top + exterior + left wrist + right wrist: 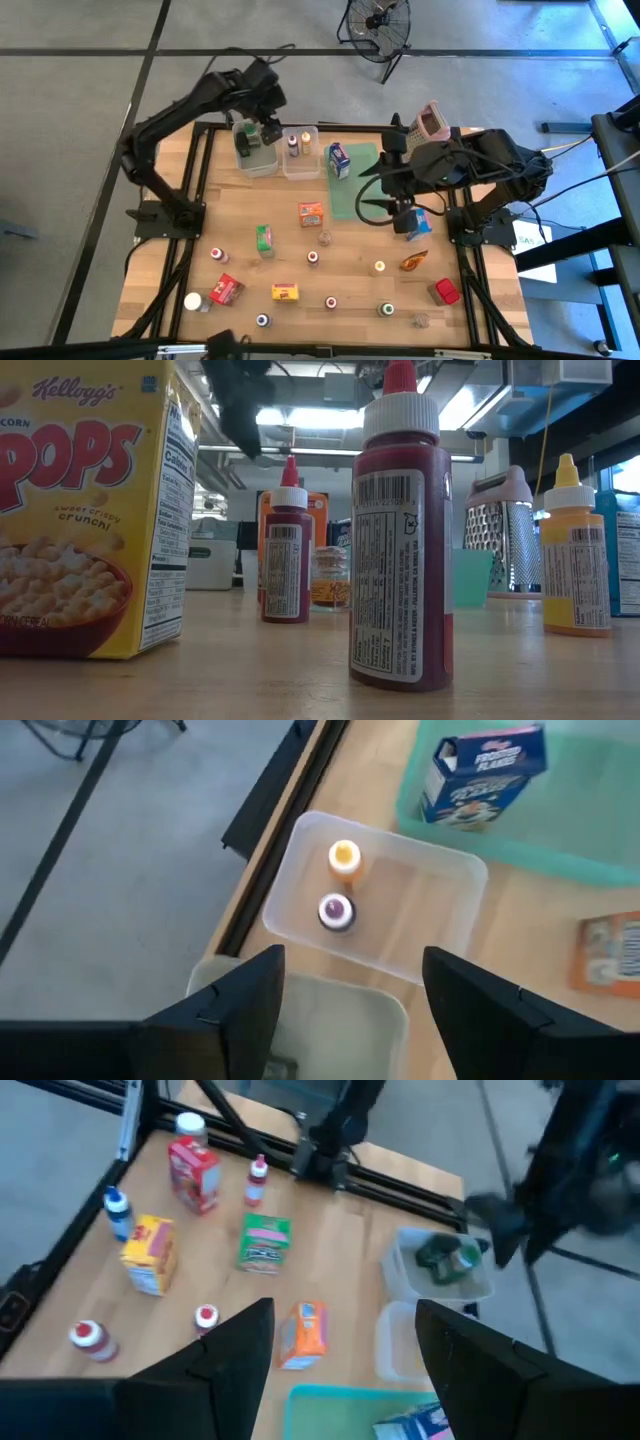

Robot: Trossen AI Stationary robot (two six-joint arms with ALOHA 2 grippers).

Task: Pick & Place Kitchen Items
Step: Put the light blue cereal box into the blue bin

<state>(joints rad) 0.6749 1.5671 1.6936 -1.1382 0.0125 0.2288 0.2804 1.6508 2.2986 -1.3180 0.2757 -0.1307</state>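
My left gripper [262, 132] hangs open and empty above the left clear bin [258, 160] at the table's far edge; in the left wrist view the bin's rim [330, 990] shows between its fingers. A dark green item [445, 1258] lies in that bin. The second bin [380, 910] holds a yellow-capped jar [344, 857] and a purple-capped jar [335, 911]. My right gripper [402, 215] is raised over the table's right side, open with nothing between its fingers [345, 1355]. A blue carton [338, 158] stands on the green tray [358, 195].
Loose on the table are an orange carton [311, 213], a green carton [264, 238], a red carton [227, 288], a yellow carton [285, 292] and several small jars. The box grater [430, 122] stands at the far right. Bare wood lies around the table's middle.
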